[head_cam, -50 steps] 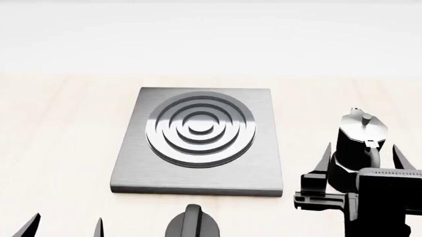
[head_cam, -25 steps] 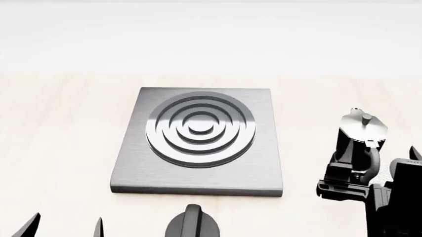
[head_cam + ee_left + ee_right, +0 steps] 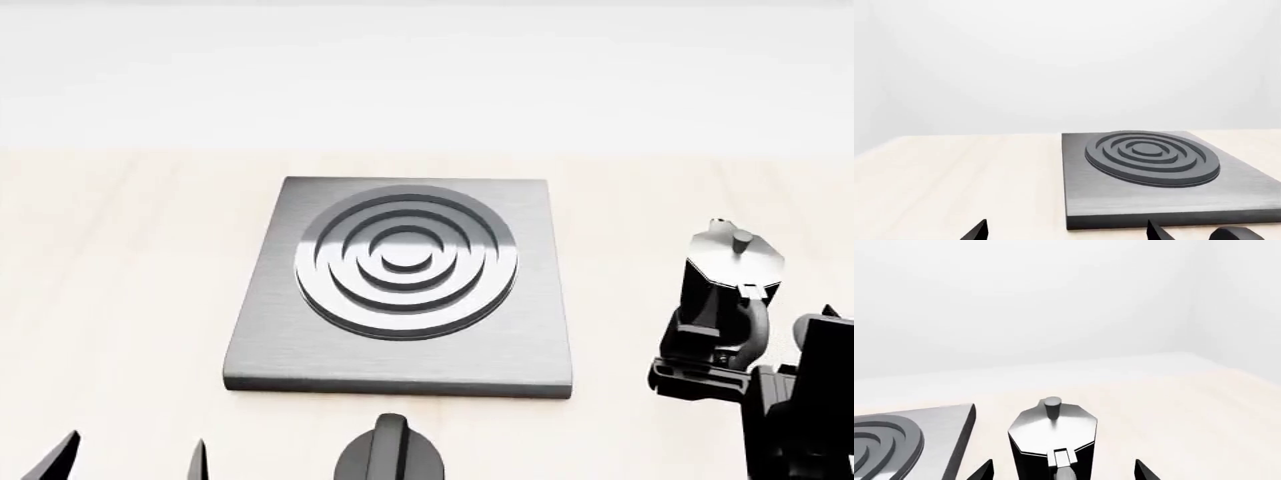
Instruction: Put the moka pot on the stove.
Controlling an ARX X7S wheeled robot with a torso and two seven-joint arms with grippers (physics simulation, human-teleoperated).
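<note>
The moka pot [image 3: 727, 270], black and faceted with a silver lid and knob, stands upright on the wooden table to the right of the stove [image 3: 400, 280], apart from it. In the right wrist view the pot [image 3: 1052, 437] sits between the two fingertips of my right gripper [image 3: 1062, 471]. That gripper is open, and gaps show on both sides of the pot. In the head view the right gripper [image 3: 754, 330] is at the pot's handle side. My left gripper [image 3: 130, 460] is open near the front left, holding nothing. The stove's front left corner lies just beyond its fingertips [image 3: 981, 231].
A short black round knob [image 3: 390, 455] sits just in front of the stove's front edge, and it also shows at the edge of the left wrist view as the knob [image 3: 1234, 233]. The stove's corner [image 3: 914, 435] lies close beside the pot. Bare light wood surrounds the stove.
My right gripper has shifted right and lower in the head view, settling around the pot's handle side. The pot, the stove and the left gripper have not moved.
</note>
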